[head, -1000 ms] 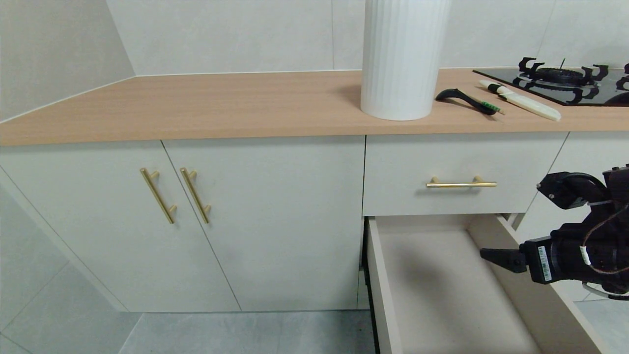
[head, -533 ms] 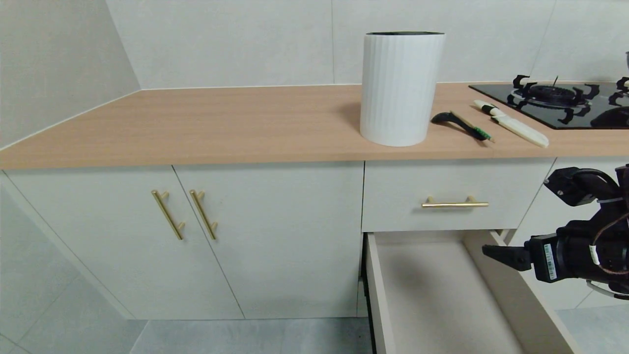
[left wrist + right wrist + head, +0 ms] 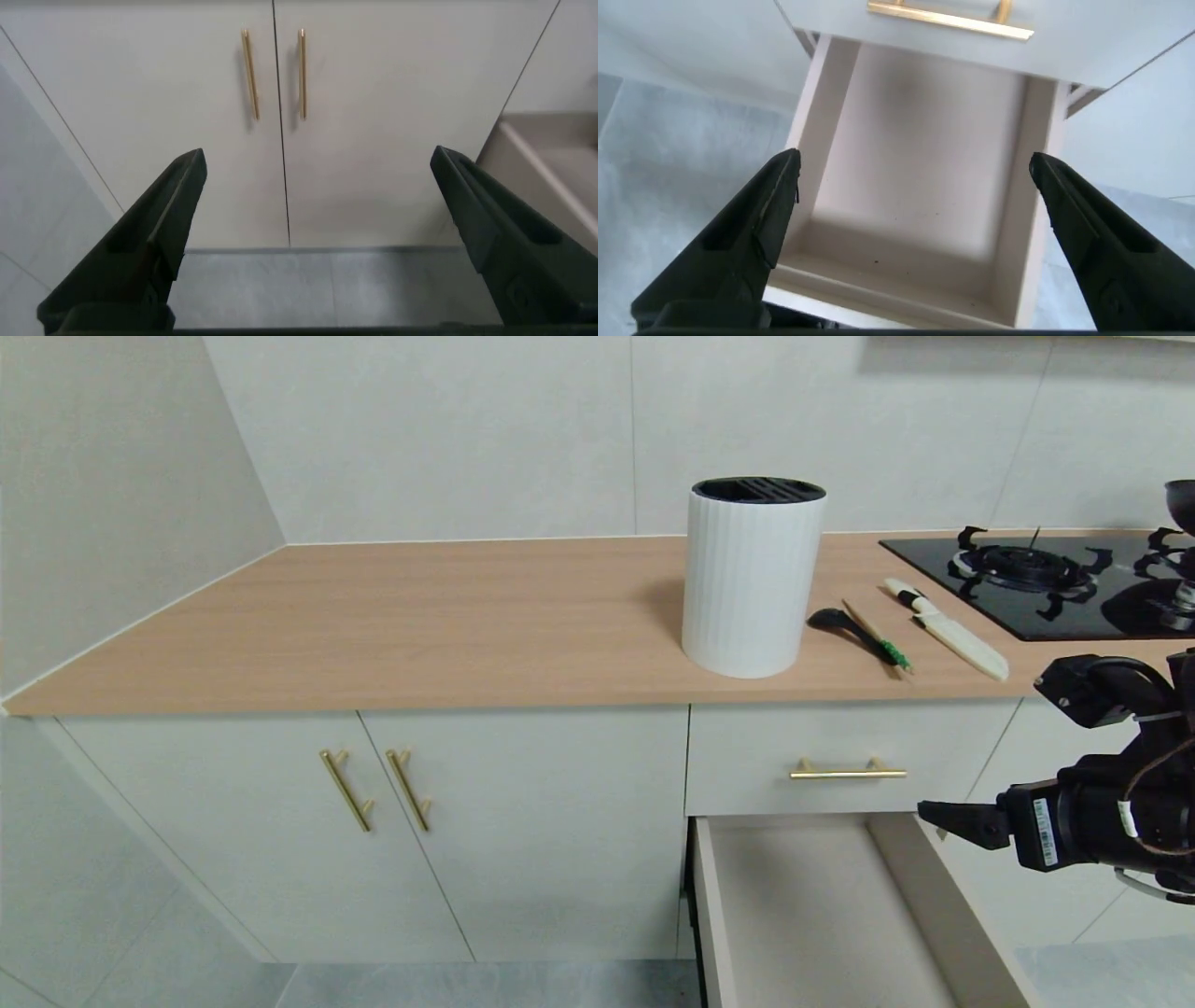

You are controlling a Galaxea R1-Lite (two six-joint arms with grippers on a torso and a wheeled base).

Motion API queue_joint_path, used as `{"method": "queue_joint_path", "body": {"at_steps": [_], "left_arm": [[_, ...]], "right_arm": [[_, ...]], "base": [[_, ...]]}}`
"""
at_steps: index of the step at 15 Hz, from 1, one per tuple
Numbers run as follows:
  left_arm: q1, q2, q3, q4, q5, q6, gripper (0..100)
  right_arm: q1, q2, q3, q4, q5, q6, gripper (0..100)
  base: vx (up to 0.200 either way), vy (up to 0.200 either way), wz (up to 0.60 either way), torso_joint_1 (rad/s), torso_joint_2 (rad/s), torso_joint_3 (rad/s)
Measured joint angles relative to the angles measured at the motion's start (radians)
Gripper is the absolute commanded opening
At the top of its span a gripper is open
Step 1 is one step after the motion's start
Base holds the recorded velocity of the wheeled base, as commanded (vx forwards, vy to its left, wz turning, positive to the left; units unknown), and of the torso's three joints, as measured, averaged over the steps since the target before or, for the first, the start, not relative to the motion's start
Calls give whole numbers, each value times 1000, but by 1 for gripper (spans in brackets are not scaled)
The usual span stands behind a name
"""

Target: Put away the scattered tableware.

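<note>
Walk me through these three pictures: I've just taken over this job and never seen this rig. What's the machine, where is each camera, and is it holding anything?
It is a two-armed robot on wheels. The large picture comes from its head camera, looking down at a kitchen counter. On it stands a white ribbed holder. Beside that lie a black spoon, a green-tipped stick and a cream knife, near the stove. Below, one drawer is pulled out. The other two pictures come from cameras on the wrists. The right end effector hangs open above that drawer. The left end effector, also open, faces the cabinet doors. Neither holds anything.
</note>
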Motion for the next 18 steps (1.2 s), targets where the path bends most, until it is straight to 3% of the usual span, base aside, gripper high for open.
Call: {"method": "queue_joint_path", "body": {"at_steps": [6, 10, 16, 18], "left_arm": [[0, 0, 0, 0, 0, 0, 100], [0, 0, 0, 1, 0, 0, 100], [0, 0, 0, 1, 0, 0, 100], [-1, 0, 0, 1, 0, 0, 100]], "right_arm": [[0, -5, 2, -2, -1, -2, 100], [0, 3, -7, -107, -1, -7, 100], [-6, 137, -185, -155, -11, -1, 100], [-14, 210, -255, -157, -77, 19, 100]], "base": [[0, 0, 0, 156, -362, -210], [0, 0, 0, 7, -18, -9], [0, 0, 0, 0, 0, 0], [0, 0, 0, 0, 0, 0]]}}
